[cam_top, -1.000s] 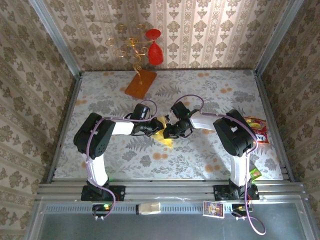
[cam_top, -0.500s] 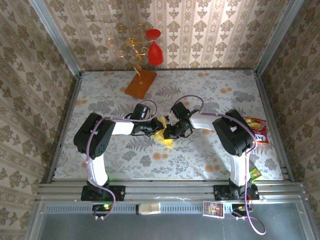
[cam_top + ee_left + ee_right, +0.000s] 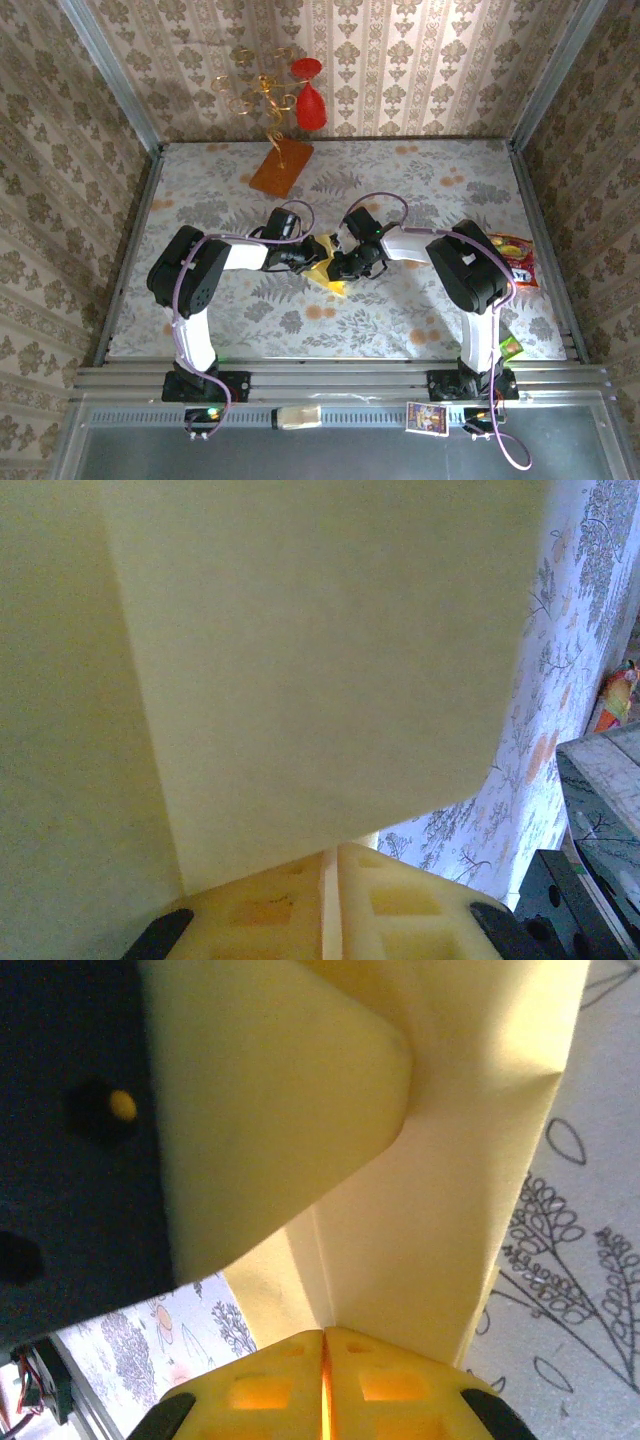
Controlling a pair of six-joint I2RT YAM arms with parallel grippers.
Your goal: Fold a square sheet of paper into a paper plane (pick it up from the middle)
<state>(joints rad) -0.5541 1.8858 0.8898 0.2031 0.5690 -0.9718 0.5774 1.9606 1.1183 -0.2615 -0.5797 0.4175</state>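
Pinching the square sheet of paper [image 3: 300, 680] from two sides, the left gripper [image 3: 325, 858] and right gripper [image 3: 325, 1335] each have jaws pressed shut on an edge of it. The sheet rises directly ahead of both grippers, and the right wrist view shows a crease and a folded flap. From above, the grippers meet tip to tip over mid-desk [image 3: 400, 320], with the paper between them. An orange-brown slab [image 3: 281, 166] stands well beyond them.

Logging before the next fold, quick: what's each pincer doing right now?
The left pincer is closed, holding the pale-yellow paper.
The right pincer is closed, holding the same paper.
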